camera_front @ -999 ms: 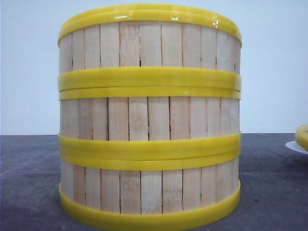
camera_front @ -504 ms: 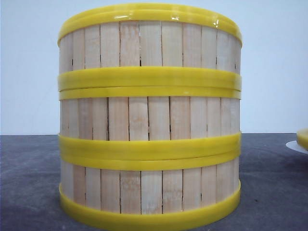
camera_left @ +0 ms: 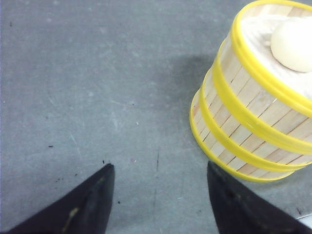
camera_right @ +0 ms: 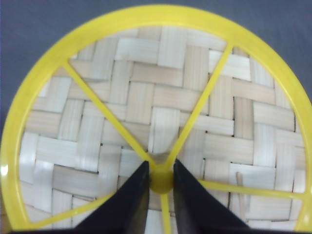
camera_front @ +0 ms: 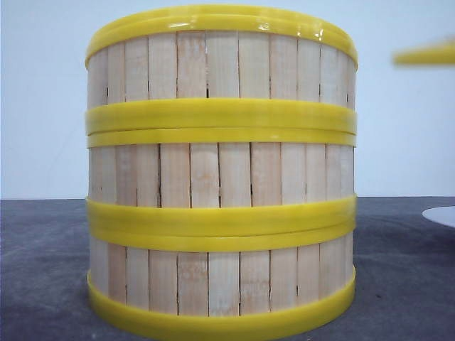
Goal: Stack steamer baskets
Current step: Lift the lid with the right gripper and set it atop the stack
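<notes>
A stack of three steamer baskets (camera_front: 220,177) fills the front view, with pale slat walls and yellow rims. The left wrist view shows the same stack (camera_left: 253,112) with a pale bun (camera_left: 295,44) lying in the top basket. My left gripper (camera_left: 160,165) hangs open over bare table beside the stack, nothing between its fingers. My right gripper (camera_right: 161,168) is shut on the yellow centre knob (camera_right: 161,181) of a round woven lid (camera_right: 161,97) with a yellow rim and spokes. In the front view the lid's rim (camera_front: 425,53) shows blurred, high at the right edge.
A flat white plate (camera_front: 441,215) lies on the dark grey table (camera_front: 43,270) at the right edge, below the lifted lid. A pale wall stands behind the table.
The yellow-rimmed lid has risen from the white plate at the right edge to well above the table, leaving the plate bare. The stack has not moved.
</notes>
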{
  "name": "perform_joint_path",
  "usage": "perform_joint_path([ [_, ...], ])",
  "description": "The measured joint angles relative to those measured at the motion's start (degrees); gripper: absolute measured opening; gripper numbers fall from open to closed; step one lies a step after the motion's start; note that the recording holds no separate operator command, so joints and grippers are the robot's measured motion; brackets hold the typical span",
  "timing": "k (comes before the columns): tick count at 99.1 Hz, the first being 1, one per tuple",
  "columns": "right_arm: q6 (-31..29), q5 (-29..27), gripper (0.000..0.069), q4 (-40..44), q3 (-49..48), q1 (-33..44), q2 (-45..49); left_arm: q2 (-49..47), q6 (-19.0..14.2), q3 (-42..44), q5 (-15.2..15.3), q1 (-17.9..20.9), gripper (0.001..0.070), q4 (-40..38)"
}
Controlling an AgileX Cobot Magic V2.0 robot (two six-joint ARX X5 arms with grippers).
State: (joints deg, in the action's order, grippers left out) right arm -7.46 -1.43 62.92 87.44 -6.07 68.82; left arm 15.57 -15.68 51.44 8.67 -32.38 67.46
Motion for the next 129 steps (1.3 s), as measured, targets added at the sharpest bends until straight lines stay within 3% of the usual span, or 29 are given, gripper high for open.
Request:
perform_joint_path([
  [17,-0.85,0.39,0.0056,-0.15,5.14,-10.82,0.00,0.00,0.00,0.00,0.00,0.00,0.0356,-1.49],
  [48,-2.10,0.50,0.0056,0.22,5.20,-31.01,3.85,0.00,0.00,0.00,0.00,0.00,0.0356,-2.10],
  [67,-2.43,0.07,0.0056,-1.90,5.20,-39.45,8.35,0.00,0.00,0.00,0.00,0.00,0.0356,-2.10],
  [99,-2.38,-0.24,0.0055,-3.13,6.23,-43.71,16.76,-0.02,-0.07,0.00,0.00,0.00,0.0356,-2.05],
  [129,-2.38,-0.09,0.0055,-3.02,6.29,-44.54,17.68,0.00,-0.09,0.00,0.00,0.00,0.0356,-1.57],
])
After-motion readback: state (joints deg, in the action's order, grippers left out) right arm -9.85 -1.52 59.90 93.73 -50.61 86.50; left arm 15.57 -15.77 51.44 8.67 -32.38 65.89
